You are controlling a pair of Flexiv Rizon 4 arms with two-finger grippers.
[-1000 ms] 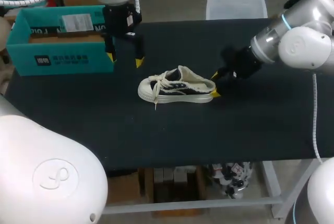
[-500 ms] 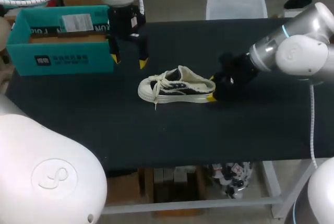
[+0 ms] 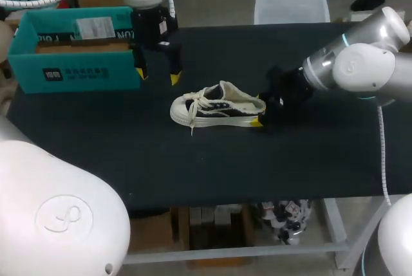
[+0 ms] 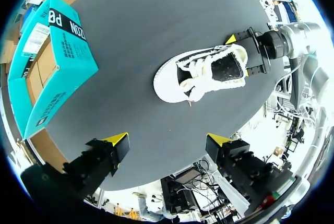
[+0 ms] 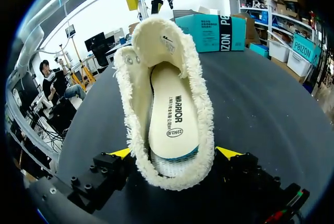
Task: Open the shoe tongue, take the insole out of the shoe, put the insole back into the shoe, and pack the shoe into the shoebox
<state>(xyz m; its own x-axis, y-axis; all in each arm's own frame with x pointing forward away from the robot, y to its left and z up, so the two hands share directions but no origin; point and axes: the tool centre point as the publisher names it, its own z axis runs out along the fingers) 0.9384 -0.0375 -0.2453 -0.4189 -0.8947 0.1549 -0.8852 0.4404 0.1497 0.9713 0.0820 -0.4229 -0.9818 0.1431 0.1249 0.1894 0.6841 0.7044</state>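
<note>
A black-and-white low shoe (image 3: pixel 217 105) with a cream fleece lining lies on its sole at the middle of the black table (image 3: pixel 193 166), toe to the left. Its laces are loose. In the right wrist view the shoe (image 5: pixel 156 41) gapes and the white insole (image 5: pixel 175 114) lies flat inside. My right gripper (image 3: pixel 260 109) (image 5: pixel 175 153) is open, with the heel between its yellow tips. My left gripper (image 3: pixel 156 74) (image 4: pixel 168 140) hangs open above the table behind the toe, between the shoe (image 4: pixel 203 72) and the teal shoebox (image 3: pixel 84 73) (image 4: pixel 49 62).
The open shoebox stands at the far left corner, its cardboard inside showing. A translucent white bin (image 3: pixel 288 4) sits just past the far edge. Bare black cloth stretches in front of the shoe to the near edge.
My right gripper has slid left along the table until its tips stand on either side of the shoe's heel. The left arm has barely shifted. The shoe has not moved.
</note>
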